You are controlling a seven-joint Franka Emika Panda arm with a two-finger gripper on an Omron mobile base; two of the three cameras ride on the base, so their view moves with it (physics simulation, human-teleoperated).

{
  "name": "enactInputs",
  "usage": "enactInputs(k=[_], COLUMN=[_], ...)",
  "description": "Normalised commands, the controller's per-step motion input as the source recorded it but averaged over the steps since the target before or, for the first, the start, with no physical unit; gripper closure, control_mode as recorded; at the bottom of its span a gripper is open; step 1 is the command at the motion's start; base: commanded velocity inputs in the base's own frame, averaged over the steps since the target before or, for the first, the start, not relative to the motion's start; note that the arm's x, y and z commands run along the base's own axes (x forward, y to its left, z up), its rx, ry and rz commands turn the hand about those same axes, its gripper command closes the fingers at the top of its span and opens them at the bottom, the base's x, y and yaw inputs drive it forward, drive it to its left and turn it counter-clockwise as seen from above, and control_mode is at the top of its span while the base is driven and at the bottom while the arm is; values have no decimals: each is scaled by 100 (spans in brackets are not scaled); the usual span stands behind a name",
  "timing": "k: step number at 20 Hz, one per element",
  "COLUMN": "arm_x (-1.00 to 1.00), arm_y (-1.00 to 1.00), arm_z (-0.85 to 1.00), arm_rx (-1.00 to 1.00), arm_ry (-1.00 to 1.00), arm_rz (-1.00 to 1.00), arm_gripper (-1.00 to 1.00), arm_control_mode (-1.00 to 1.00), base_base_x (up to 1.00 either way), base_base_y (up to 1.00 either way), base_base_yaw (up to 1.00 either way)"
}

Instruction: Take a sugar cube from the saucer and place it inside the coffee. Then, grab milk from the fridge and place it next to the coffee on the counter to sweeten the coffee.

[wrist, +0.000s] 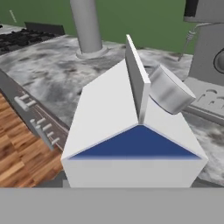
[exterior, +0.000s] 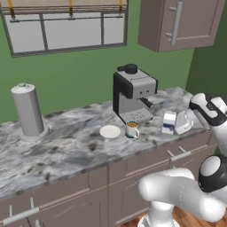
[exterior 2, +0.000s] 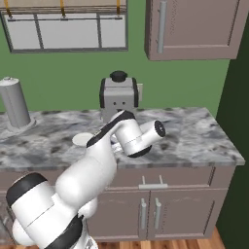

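The milk (exterior: 169, 120) is a white gable-top carton with a blue mark, just over the counter (exterior: 66, 150) right of the coffee (exterior: 132, 130). My gripper (exterior: 179, 122) reaches in from the right and is shut on the milk. In the hand view the milk (wrist: 131, 131) sits close in front, with the coffee (wrist: 168, 89) just behind it. The white saucer (exterior: 110, 131) lies left of the coffee and looks bare. In the right base view my arm covers the coffee, but most of the saucer shows. The sugar cube is hidden, and the fridge is out of view.
A grey-and-black espresso machine (exterior: 133, 93) stands right behind the coffee. A tall grey cylinder on a round base (exterior: 29, 111) is at the counter's far left. Wall cabinets (exterior: 181, 22) hang above the right end. The counter's front edge and drawer handles (exterior: 179, 155) lie below the milk.
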Motion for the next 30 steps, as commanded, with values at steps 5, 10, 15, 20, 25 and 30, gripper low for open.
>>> enactInputs(k=[5,10,15,20,25,30], arm_x=[36,33,14,13,19,13], arm_y=[0,-11,-18,-1,0,2], arm_z=[-27,-25,-22,-11,-19,-29], arm_rx=[0,0,0,0,0,0], arm_ry=[0,0,0,0,0,0], arm_rz=[0,0,4,0,-2,-4], arm_gripper=[100,100,100,100,100,100], arm_control_mode=[-100,-100,-100,-100,-100,-100], base_base_x=[0,0,0,0,0,0], base_base_y=[0,0,0,0,0,0], base_base_yaw=[0,0,0,0,0,0])
